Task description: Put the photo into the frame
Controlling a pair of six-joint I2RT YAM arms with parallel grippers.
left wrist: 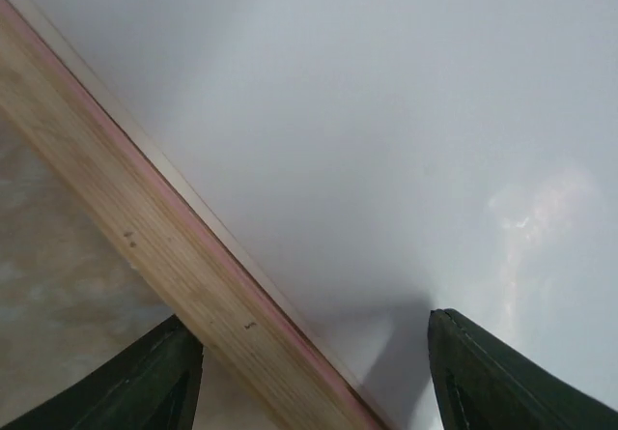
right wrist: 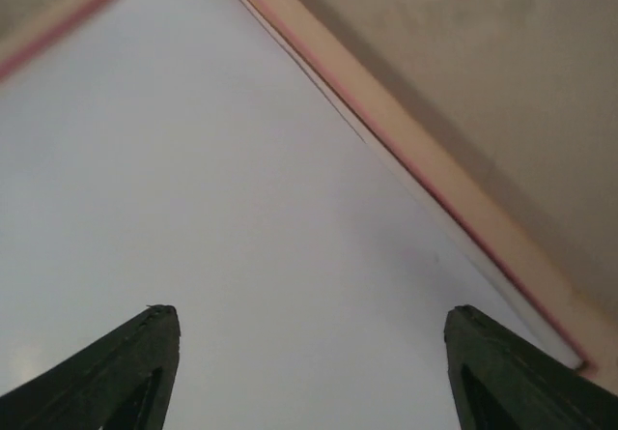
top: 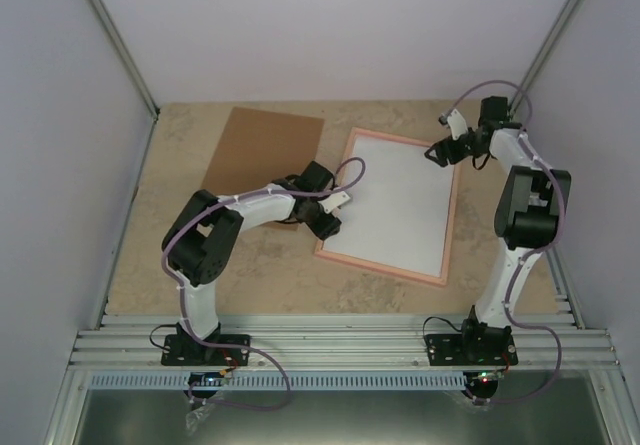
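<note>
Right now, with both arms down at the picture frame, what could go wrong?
The left fingers straddle the left rail of the frame, one tip outside and one over the white sheet; closing could drag or tip the frame.
The right fingers hang open over the sheet's far corner; pressing down might crease or shift it.
The left arm passes over the brown backing board and may nudge it.

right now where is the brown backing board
In the top view the brown backing board lies flat on the table, far left, just left of the pink frame; the left arm covers its near corner.
</note>
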